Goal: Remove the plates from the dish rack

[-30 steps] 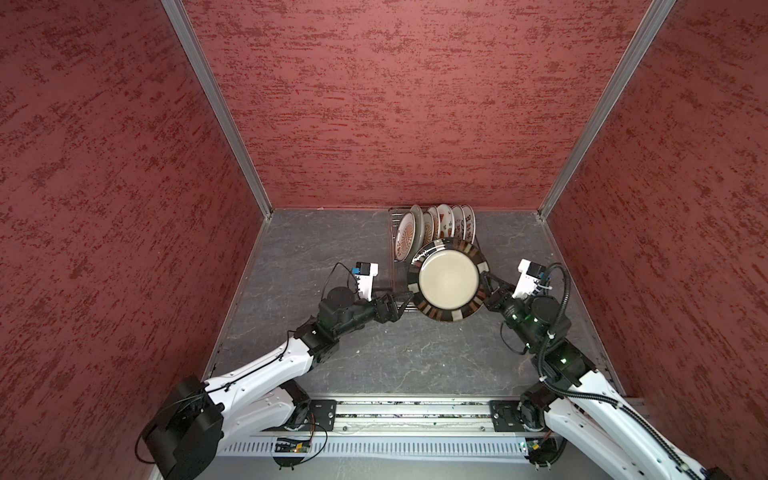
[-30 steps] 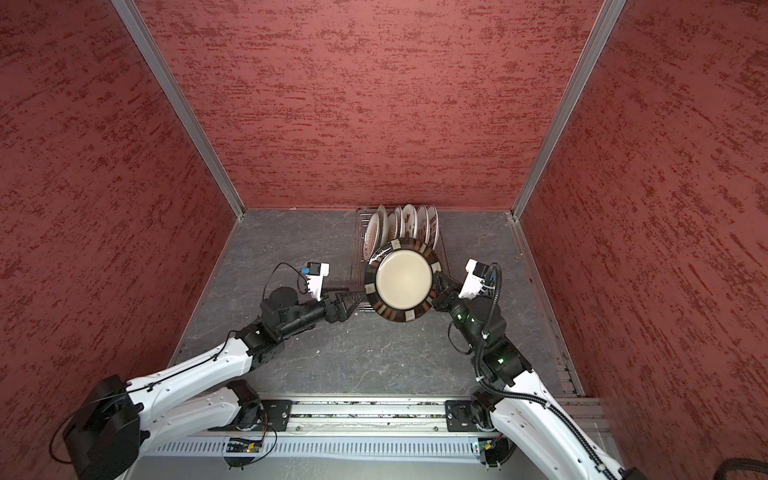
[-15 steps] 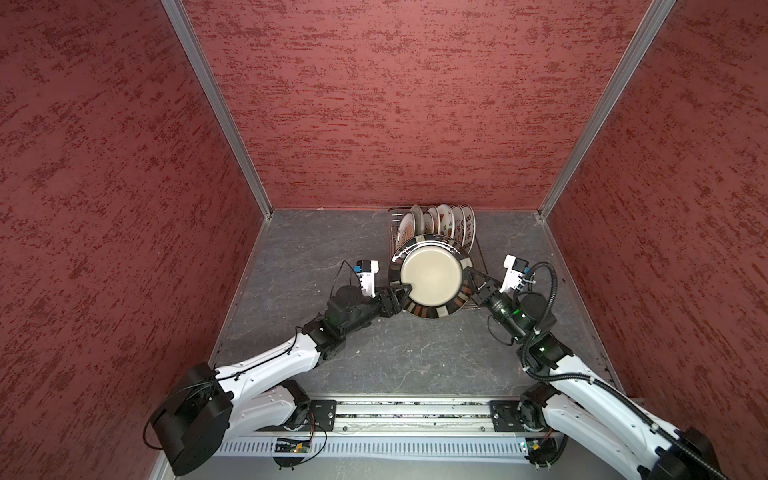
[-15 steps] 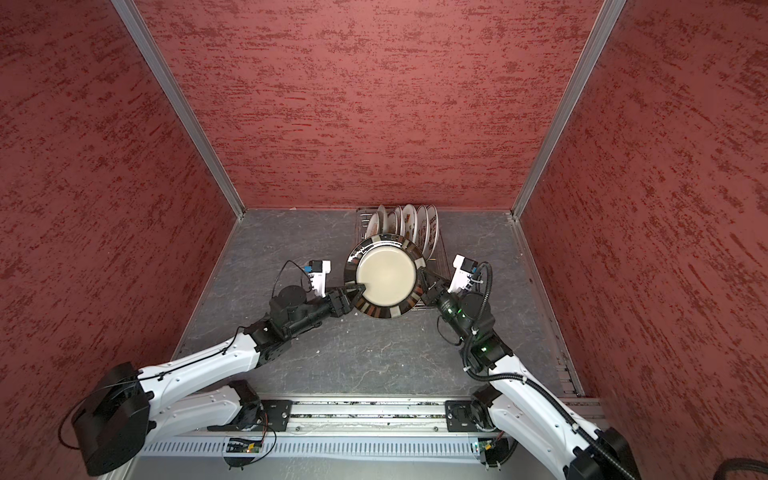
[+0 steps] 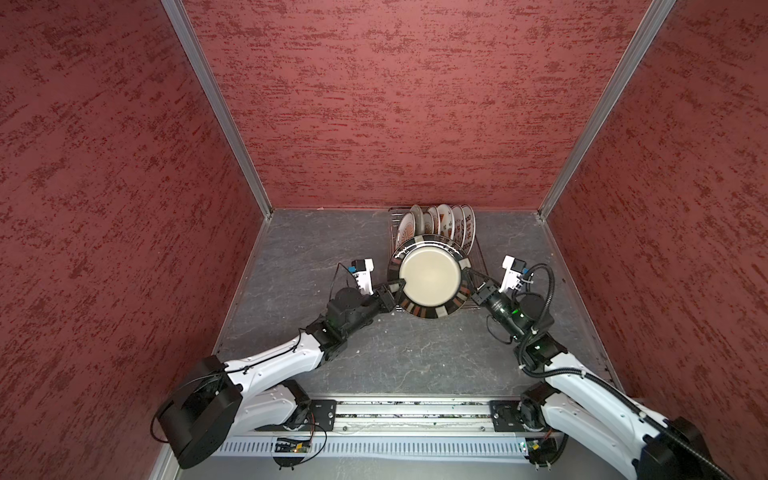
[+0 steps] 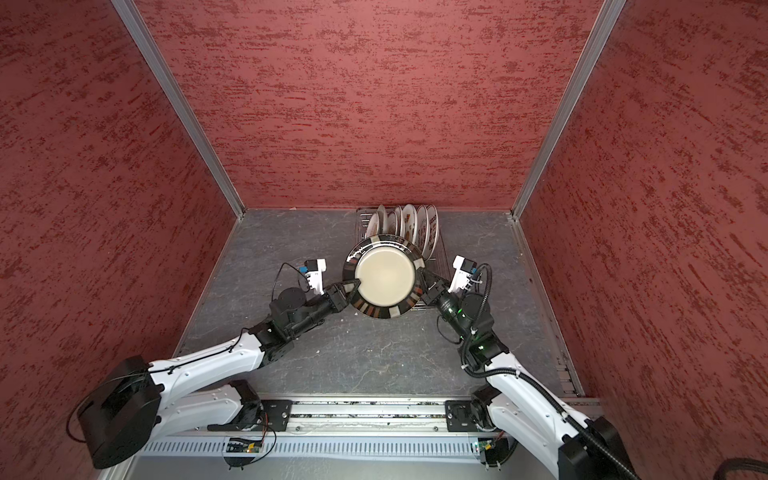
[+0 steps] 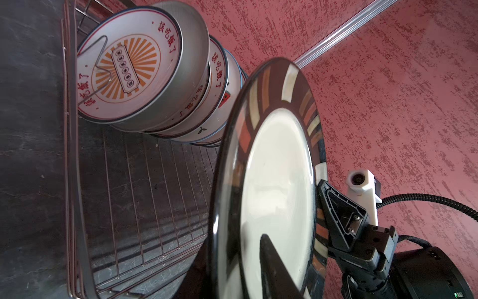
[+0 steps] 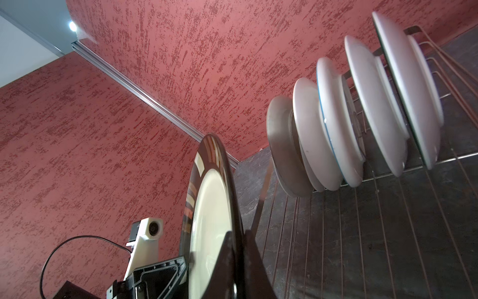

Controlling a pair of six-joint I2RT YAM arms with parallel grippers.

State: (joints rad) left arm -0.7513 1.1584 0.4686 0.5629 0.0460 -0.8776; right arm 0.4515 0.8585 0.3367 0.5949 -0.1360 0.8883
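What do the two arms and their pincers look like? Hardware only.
Each arm has white shells and black joints: left arm, right arm. The black left pincer and black right pincer have hollow triangular fingers. Each wrist carries a white camera block. A thin black cable loops at the left wrist; a black corrugated hose and green lights mark the right.

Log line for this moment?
dark-rimmed cream ceramic plate: held over silver wire rack | right gripper: shut on rim | left gripper: straddling opposite rim

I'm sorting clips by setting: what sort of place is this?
Probably a robot test booth, not a kitchen: red textured walls boxing in a grey tabletop, two rail-mounted arms, and a wire dish rack of plates.
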